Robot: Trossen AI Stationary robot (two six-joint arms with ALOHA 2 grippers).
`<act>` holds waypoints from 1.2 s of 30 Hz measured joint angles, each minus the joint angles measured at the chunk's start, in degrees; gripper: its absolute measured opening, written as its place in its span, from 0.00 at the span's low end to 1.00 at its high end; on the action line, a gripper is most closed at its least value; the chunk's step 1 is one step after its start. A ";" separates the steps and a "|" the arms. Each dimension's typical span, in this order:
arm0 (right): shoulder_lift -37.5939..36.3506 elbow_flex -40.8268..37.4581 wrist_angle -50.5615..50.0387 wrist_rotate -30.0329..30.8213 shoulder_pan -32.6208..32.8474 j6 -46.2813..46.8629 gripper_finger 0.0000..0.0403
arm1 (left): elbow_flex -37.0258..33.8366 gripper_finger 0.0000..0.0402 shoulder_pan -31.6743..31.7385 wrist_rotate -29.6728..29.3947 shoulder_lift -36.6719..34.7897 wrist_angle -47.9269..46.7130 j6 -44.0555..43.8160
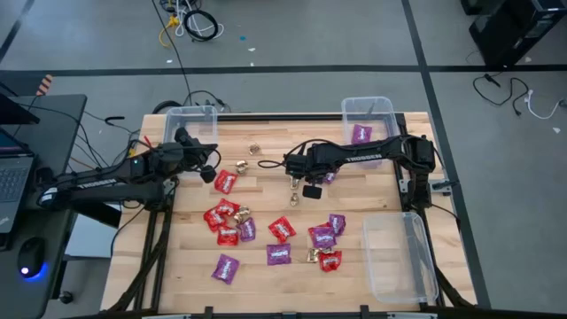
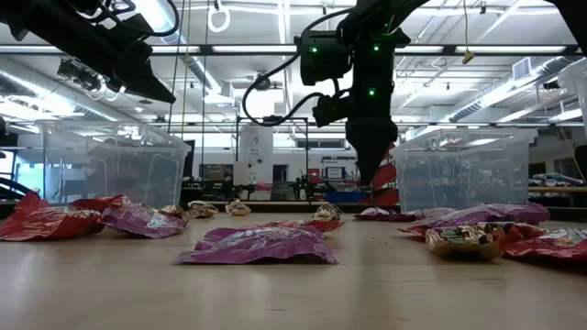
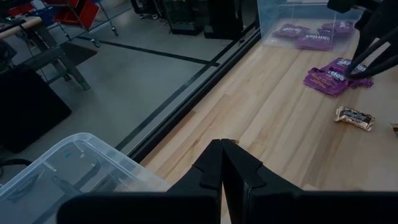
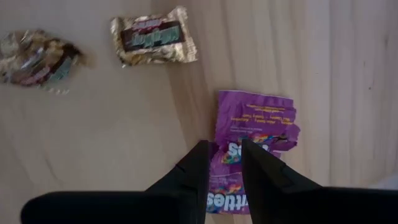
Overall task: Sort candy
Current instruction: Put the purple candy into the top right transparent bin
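Right pincer (image 4: 222,163) pointing down over the surface (image 4: 112,124), fingers narrowly parted above a purple packet (image 4: 252,146), gold pieces (image 4: 153,35) beside it, left pincer (image 3: 222,163) closed, raised beside a clear bin (image 3: 68,168).

- My table (image 1: 266,283) is pale wood in planks, smooth and matt
- The purple packet (image 4: 252,146) under my right gripper (image 4: 222,155) is crinkled glossy film
- The gold pieces (image 4: 152,35) wear shiny, creased foil
- The bins (image 2: 110,170) are clear, glossy plastic
- My fingers (image 4: 193,171) look like matt black plastic
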 joint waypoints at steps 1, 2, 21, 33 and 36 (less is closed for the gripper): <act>0.02 0.00 -0.28 0.73 0.00 0.58 0.21 | 0.00 0.02 0.00 0.00 0.00 0.00 0.04; 0.02 -0.08 -0.38 1.40 0.00 0.80 0.21 | 0.00 0.02 0.00 0.00 0.01 0.00 0.05; 0.00 -10.67 14.72 3.52 1.31 -6.72 0.27 | -0.07 0.02 0.00 0.00 0.02 -0.02 0.18; -0.04 -14.73 18.64 4.48 0.02 -1.00 0.27 | -0.07 0.02 0.00 0.00 0.01 -0.04 0.20; -0.25 -15.53 19.36 4.69 -0.43 1.08 0.27 | -0.07 0.02 0.00 0.00 0.02 -0.02 0.19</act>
